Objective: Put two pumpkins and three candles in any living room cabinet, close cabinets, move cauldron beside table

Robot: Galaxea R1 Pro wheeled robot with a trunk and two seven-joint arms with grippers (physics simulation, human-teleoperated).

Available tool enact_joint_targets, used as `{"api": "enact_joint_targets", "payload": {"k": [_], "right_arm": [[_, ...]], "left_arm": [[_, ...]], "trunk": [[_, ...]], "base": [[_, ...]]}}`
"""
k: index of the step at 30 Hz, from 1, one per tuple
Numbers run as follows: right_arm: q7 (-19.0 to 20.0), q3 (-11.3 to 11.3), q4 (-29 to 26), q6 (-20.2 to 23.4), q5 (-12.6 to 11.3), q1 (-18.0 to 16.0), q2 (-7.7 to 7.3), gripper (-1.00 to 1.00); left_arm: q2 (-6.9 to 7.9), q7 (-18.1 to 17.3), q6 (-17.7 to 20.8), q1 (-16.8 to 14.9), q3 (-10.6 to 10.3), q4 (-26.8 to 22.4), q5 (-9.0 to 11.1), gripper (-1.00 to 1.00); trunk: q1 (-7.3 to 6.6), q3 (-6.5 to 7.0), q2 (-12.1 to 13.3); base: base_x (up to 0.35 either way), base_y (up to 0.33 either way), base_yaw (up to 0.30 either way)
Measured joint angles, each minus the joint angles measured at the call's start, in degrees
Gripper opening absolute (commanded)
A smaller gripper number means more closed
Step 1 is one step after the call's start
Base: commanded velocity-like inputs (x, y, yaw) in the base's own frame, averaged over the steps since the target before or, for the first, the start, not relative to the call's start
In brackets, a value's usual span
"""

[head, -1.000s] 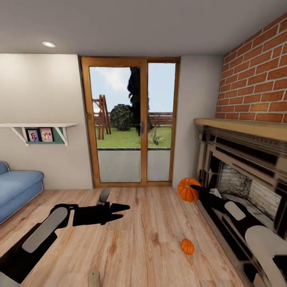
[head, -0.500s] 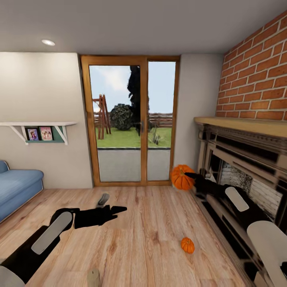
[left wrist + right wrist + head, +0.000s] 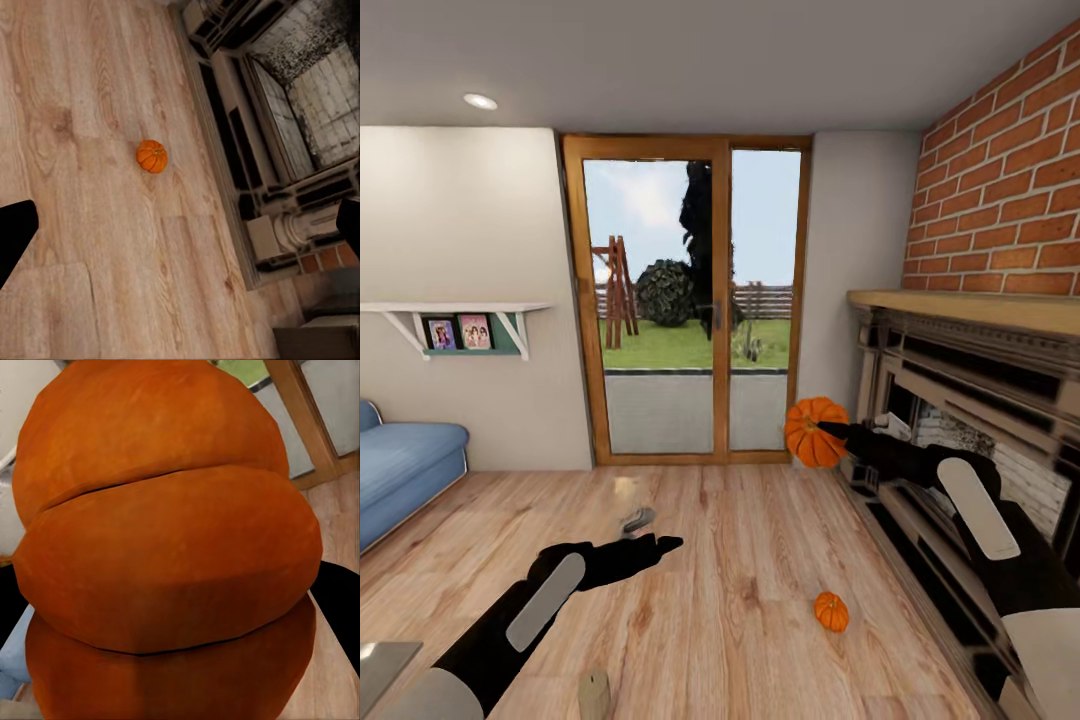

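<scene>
1 pumpkin [image 3: 812, 431] half hides the right claw [image 3: 826, 429].

Glass door [image 3: 690, 300], blue sofa [image 3: 405, 455], brick fireplace [image 3: 970, 400] — shelf [image 3: 455, 315] with, apparently, photos.

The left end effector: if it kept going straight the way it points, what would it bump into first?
Probably bare wood floor. The left end effector angles down at the planks; the small pumpkin lies ahead near that line, though depth is unclear.

One orange ribbed pumpkin [image 3: 815, 431] is held aloft beside the fireplace; a smaller pumpkin [image 3: 830, 611] and a tan candle [image 3: 595, 692] rest on the wooden floor.
</scene>
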Motion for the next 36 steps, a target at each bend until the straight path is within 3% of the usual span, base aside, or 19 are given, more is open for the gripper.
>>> {"api": "enact_joint_targets", "payload": {"k": [2,4,7,10,14,15,17,28,36], "right_arm": [[-0.3,0.0,-0.8,-0.1,-0.1,0.2,0.14,-1.0],[-0.4,0.0,-1.3,-0.2,0.0,0.5,0.25,-1.0],[-0.4,0.0,-1.6,-0.2,0.0,0.7,0.3,-1.0],[-0.4,0.0,-1.7,-0.1,0.0,0.7,0.31,-1.0],[-0.3,0.0,-2.3,0.3,-0.1,0.7,0.37,-1.0],[-0.3,0.0,-2.4,0.4,-0.1,0.7,0.4,-1.0],[-0.3,0.1,-2.3,0.4,-0.1,0.7,0.43,-1.0],[-0.3,0.2,-1.4,0.2,-0.2,0.7,0.67,-1.0],[-0.3,0.1,-1.2,0.2,-0.3,0.7,0.66,-1.0]], "left_arm": [[-0.69,0.7,-1.1,0.0,0.1,0.5,-2.2,1.0],[-1.03,1.3,-1.4,0.0,0.1,0.9,-2.9,1.0],[-1.36,1.6,-1.9,0.0,0.2,2.0,-3.3,1.0],[-1.67,1.5,-4.8,0.0,0.2,4.9,-3.3,1.0],[-2.08,0.9,-8.1,0.1,0.3,11.2,-3.1,1.0],[-2.67,0.8,-11.1,0.1,0.0,14.3,-3.3,1.0],[-3.26,0.7,-12.1,0.1,-0.2,15.6,-3.4,1.0],[-3.68,0.8,-12.8,0.1,-0.2,16.1,-3.8,1.0],[-3.7,0.9,-12.9,-0.1,-0.2,15.7,-4.0,1.0]], "trunk": [[0.44,-0.36,-0.8],[0.88,-0.72,-1.6],[1.54,-1.26,-2.8],[2.2,-1.8,-4.0],[3.08,-2.52,-5.6],[3.3,-2.7,-6.0],[3.74,-3.06,-6.8],[6.15,-5.03,-11.2],[6.16,-4.91,-11.3]], "base": [[0.0,0.0,0.0],[0.0,0.0,0.0],[0.0,0.0,0.0],[0.0,0.0,0.0],[0.0,0.0,0.0],[0.0,0.0,0.0],[0.0,0.0,0.0],[0.0,0.0,0.0],[0.0,0.0,-0.165]]}}
